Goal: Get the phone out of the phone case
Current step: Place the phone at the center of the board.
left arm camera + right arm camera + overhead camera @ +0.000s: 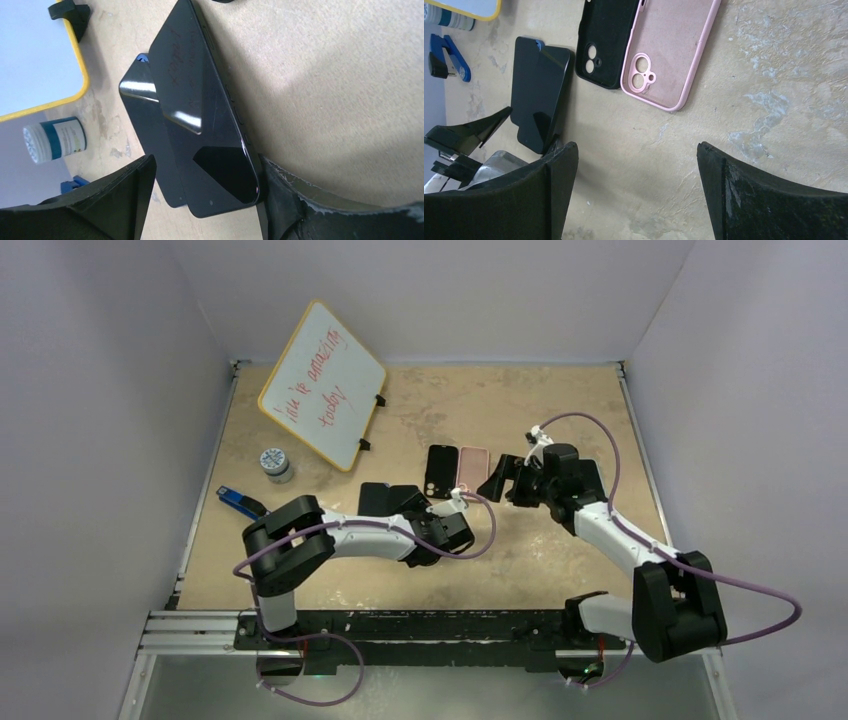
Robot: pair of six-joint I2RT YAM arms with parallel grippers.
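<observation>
Two flat black phones lie overlapped on the table (pixel 380 497). In the left wrist view the upper phone (pixel 200 110) rests tilted on the lower one (pixel 142 120). My left gripper (pixel 207 167) is open around the upper phone's near end. Its right finger (pixel 290 200) touches the phone's edge and the left finger (pixel 125 192) stands apart. An empty black case (pixel 606 40) and an empty pink case (pixel 669 50) lie side by side, insides up. My right gripper (pixel 636 150) is open and empty over bare table, just right of the cases (pixel 505 485).
A yellow-rimmed whiteboard (pixel 322 383) leans at the back left. A small white jar (pixel 276 463) and a blue clip-like tool (pixel 238 500) sit left of the phones. White walls close in the table on three sides.
</observation>
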